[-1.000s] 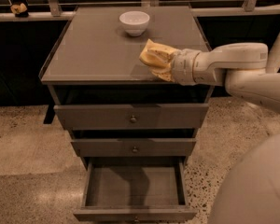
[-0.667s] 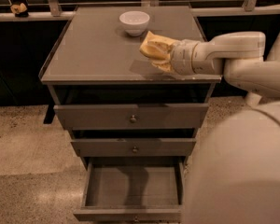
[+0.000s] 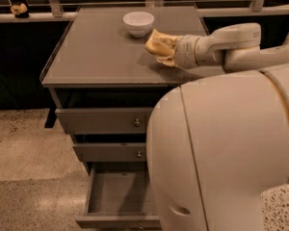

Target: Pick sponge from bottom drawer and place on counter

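The counter (image 3: pixel 96 52) is the flat grey-brown top of the drawer cabinet. My gripper (image 3: pixel 159 49) reaches in from the right and sits low over the counter's right-middle part, just right of and in front of a white bowl (image 3: pixel 138 23). It is shut on the yellow sponge (image 3: pixel 152 41), which shows as a yellow lump at its tip. The bottom drawer (image 3: pixel 115 196) is pulled open below; the part of its inside that shows holds nothing. Its right side is hidden behind my body.
My pale rounded body (image 3: pixel 221 153) fills the lower right and covers the right half of the drawers. The two upper drawers (image 3: pixel 101 121) are shut. A ledge with a small yellowish object (image 3: pixel 19 9) runs behind the cabinet. Speckled floor (image 3: pixel 24 153) lies to the left.
The gripper with the sponge has moved a little further in over the counter, toward the bowl. My body has swung into view and now covers the right half of the drawers.
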Controlling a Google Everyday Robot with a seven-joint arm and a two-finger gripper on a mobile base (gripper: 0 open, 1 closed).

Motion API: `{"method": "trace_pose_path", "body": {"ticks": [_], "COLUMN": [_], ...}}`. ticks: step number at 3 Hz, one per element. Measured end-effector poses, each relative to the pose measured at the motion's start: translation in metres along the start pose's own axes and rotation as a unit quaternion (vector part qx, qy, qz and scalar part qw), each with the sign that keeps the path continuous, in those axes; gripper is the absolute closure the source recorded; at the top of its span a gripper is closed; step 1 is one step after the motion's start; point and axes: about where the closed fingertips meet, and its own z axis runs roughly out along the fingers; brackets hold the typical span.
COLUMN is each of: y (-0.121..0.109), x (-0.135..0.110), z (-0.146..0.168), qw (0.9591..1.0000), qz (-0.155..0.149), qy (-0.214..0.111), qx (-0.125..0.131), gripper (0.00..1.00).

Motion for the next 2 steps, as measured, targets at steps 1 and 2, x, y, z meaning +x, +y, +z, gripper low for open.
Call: {"method": "trace_pose_path", "body": {"ticks": [1, 2], "y": [0.0058, 0.0058], "x": [0.0016, 0.0016], "z": [0.0056, 0.0056], "qw": [1.0000, 1.0000], "qz": [0.002, 0.002], "qy": [-0.002, -0.002], "qx": [-0.006, -0.006], "gripper": [1.00, 0.81]}}
